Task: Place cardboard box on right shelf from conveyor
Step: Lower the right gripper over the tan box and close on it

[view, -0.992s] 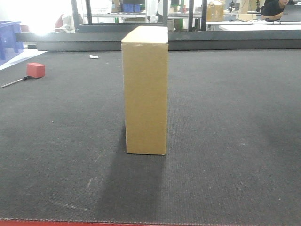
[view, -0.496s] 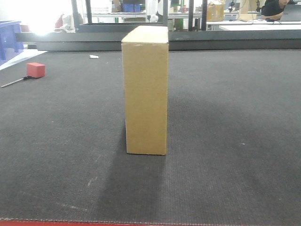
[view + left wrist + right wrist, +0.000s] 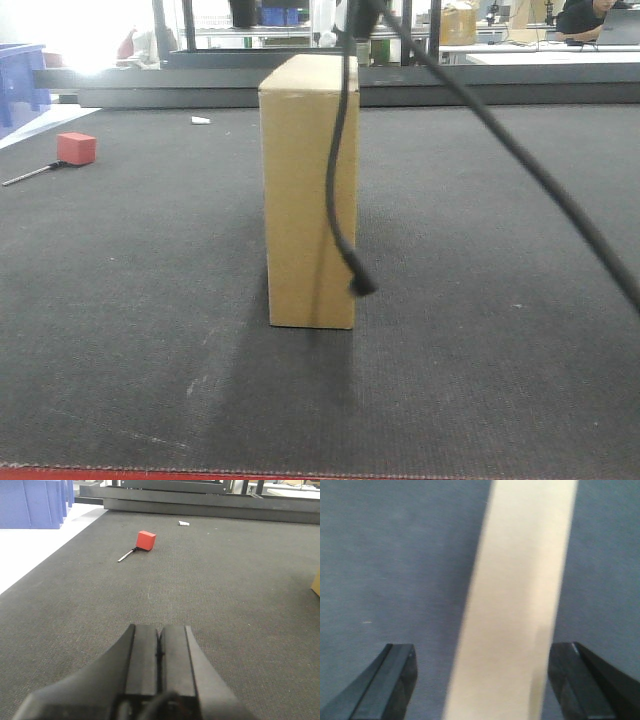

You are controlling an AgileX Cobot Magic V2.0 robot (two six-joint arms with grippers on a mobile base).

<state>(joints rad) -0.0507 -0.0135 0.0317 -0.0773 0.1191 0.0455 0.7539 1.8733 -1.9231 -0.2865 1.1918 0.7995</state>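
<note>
The cardboard box (image 3: 308, 190) stands upright in the middle of the dark grey conveyor (image 3: 120, 260). The right wrist view looks down on the box's narrow top (image 3: 515, 605), blurred. My right gripper (image 3: 482, 650) is open, one finger on each side of that top, the right finger nearer to it than the left. Black cables (image 3: 340, 150) hang in front of the box in the front view. My left gripper (image 3: 159, 635) is shut and empty, low over the belt (image 3: 225, 580), left of the box's corner (image 3: 316, 582). The right shelf is out of view.
A small red block (image 3: 76, 148) with a thin rod (image 3: 30, 175) beside it lies at the belt's far left. A white scrap (image 3: 201, 121) lies near the far dark frame (image 3: 480, 85). Blue bins (image 3: 35, 502) stand off the belt's left. A red edge (image 3: 150, 473) lines the near side.
Black cables and part of an arm have dropped into the front view over and in front of the box. The box has not moved.
</note>
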